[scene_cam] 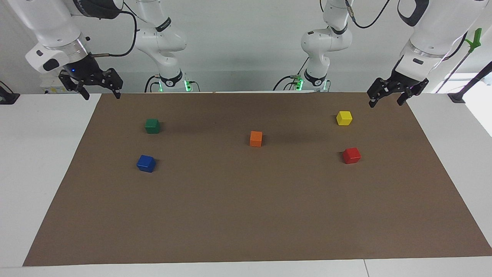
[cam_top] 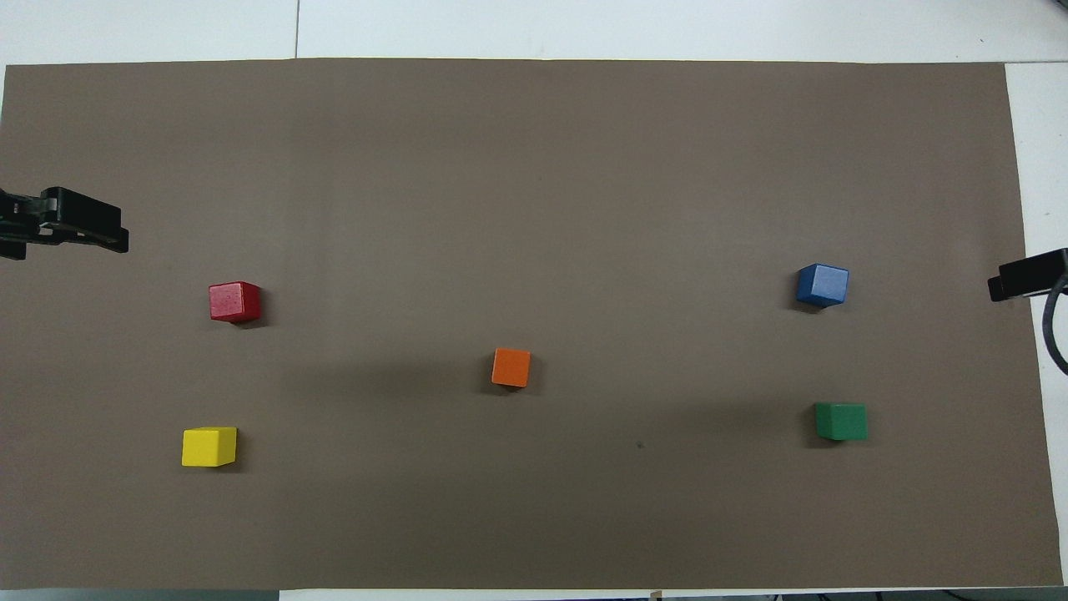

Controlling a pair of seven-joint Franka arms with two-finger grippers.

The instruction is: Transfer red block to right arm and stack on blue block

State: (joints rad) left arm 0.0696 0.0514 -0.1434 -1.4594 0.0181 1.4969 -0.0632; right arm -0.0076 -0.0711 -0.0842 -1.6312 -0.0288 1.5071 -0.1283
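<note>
The red block (scene_cam: pixel 351 155) (cam_top: pixel 234 301) lies on the brown mat toward the left arm's end of the table. The blue block (scene_cam: pixel 146 163) (cam_top: pixel 823 285) lies toward the right arm's end, about as far from the robots as the red one. My left gripper (scene_cam: pixel 385 103) (cam_top: pixel 83 229) hangs open and empty over the mat's edge at its own end, apart from the red block. My right gripper (scene_cam: pixel 102 95) (cam_top: pixel 1022 277) hangs open and empty over the mat's edge at the right arm's end, apart from the blue block. Both arms wait.
A yellow block (scene_cam: pixel 344 117) sits nearer to the robots than the red block. A green block (scene_cam: pixel 152 125) sits nearer to the robots than the blue one. An orange block (scene_cam: pixel 256 138) lies mid-table. The brown mat (scene_cam: pixel 246 215) covers most of the white table.
</note>
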